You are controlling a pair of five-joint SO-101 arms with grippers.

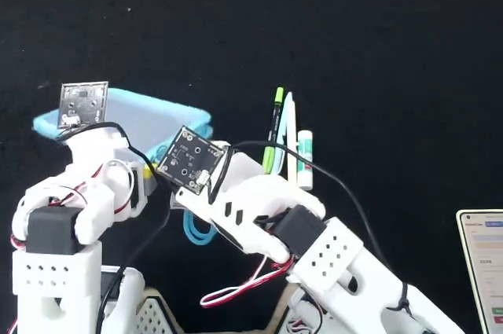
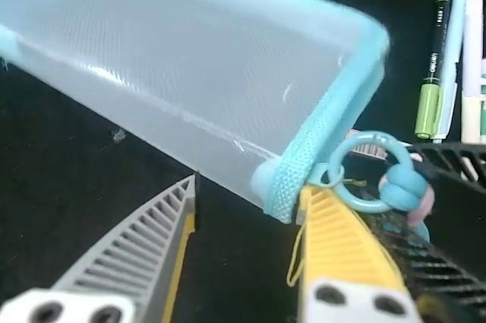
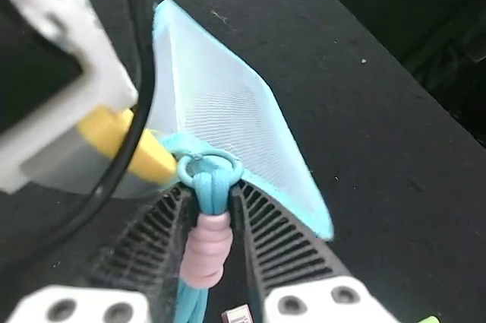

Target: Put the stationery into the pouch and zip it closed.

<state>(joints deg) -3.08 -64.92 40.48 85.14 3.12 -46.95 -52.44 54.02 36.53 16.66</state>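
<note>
The pouch (image 1: 130, 118) is a pale blue translucent mesh bag held up by its zipper pull at the left. In the left wrist view its corner (image 2: 285, 186) rests against the yellow finger (image 2: 334, 239) of my left gripper (image 2: 249, 188), which is open with bare table showing between its fingers. My right gripper (image 3: 209, 194) is shut on the zipper pull cord (image 3: 206, 186), a blue cord with a pink bead (image 3: 206, 243) hanging from the ring (image 2: 364, 167). The stationery lies right of the pouch: a green pen (image 1: 274, 126), a white pen (image 1: 291, 141) and a glue stick (image 1: 305, 159).
A lit screen (image 1: 483, 267) stands at the right edge. A loop of blue cord (image 1: 196, 233) hangs under the right arm. The black cloth (image 1: 377, 75) stretches bare behind and to the right of the pens.
</note>
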